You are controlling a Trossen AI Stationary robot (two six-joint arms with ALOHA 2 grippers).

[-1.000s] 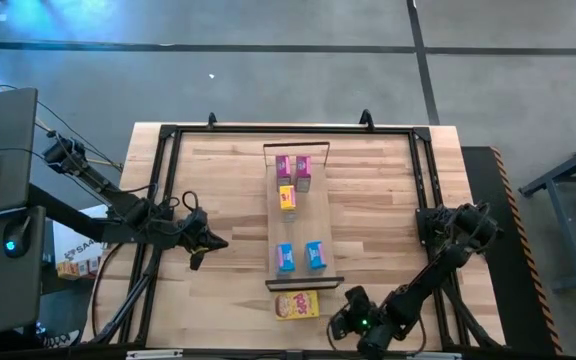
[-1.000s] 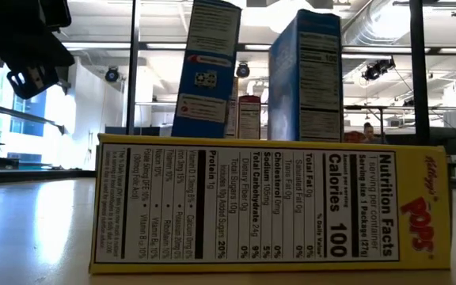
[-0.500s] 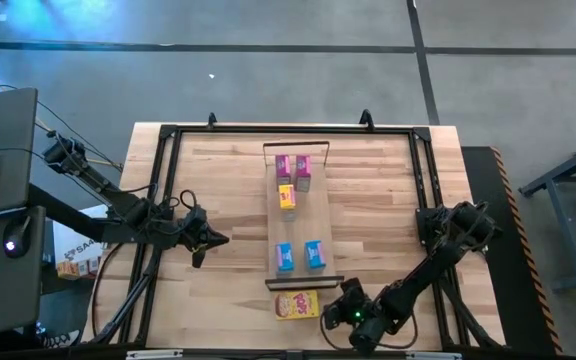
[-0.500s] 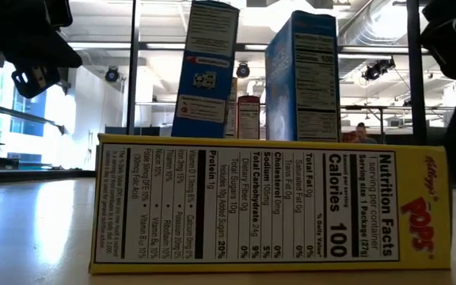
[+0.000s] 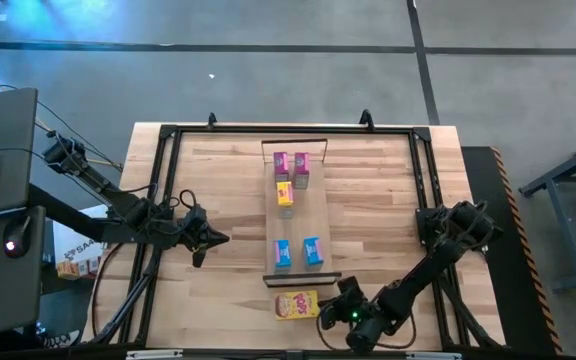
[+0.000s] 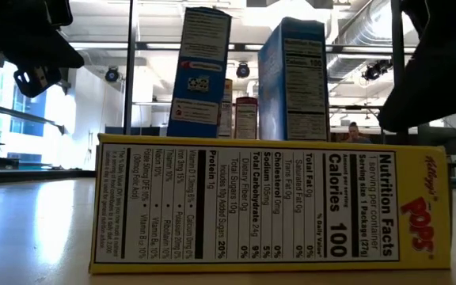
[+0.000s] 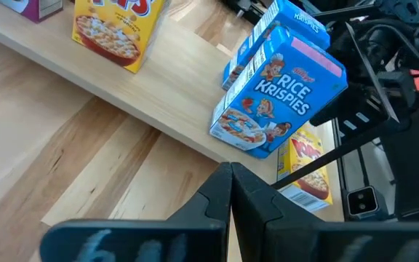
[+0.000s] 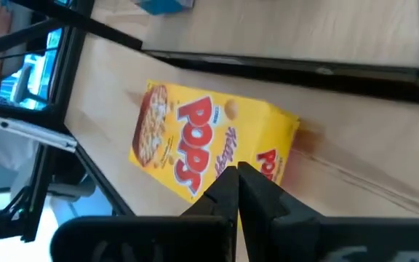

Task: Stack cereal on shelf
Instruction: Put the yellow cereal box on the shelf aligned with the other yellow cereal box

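Butcher-block tabletop under both arms. Right gripper clenched on nothing, tips just beside yellow box lying flat on tabletop off shelf end. Beyond it, shelf: two blue boxes nearest, yellow one mid-plank, two pink boxes farthest. Left gripper clenched, empty, well apart to shelf's side.

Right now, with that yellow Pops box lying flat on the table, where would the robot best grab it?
Probably across its two long edges, coming straight down from above. The yellow Pops box lies flat on the table, just off the shelf's near end, so only its narrow sides offer a pinch. The right hand, now shut, sits beside it and would need opening first.
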